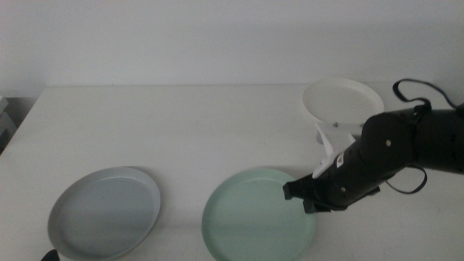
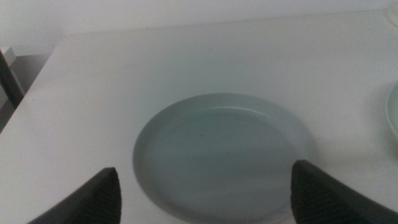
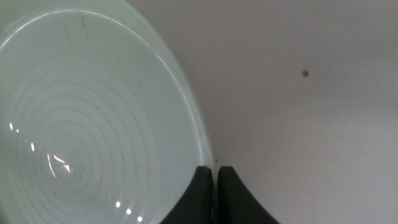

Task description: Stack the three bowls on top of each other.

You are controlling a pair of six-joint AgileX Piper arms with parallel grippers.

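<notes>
The pale grey-blue bowl [image 1: 105,212] lies at the front left of the table. The mint green bowl [image 1: 254,217] lies at the front middle, and the white bowl [image 1: 342,100] at the back right. My right gripper [image 1: 299,196] comes in from the right and is down at the mint bowl's right rim. In the right wrist view its jaws [image 3: 214,180] are closed, with the mint bowl's rim [image 3: 186,106] running in between them. My left gripper [image 2: 205,199] is open and hovers over the near edge of the grey-blue bowl [image 2: 224,155].
The white table [image 1: 181,123] runs back to a pale wall. Its left edge and a dark chair part [image 2: 9,78] show in the left wrist view. The mint bowl's edge [image 2: 393,115] shows there too. The right arm's black body [image 1: 413,145] partly covers the white bowl's front.
</notes>
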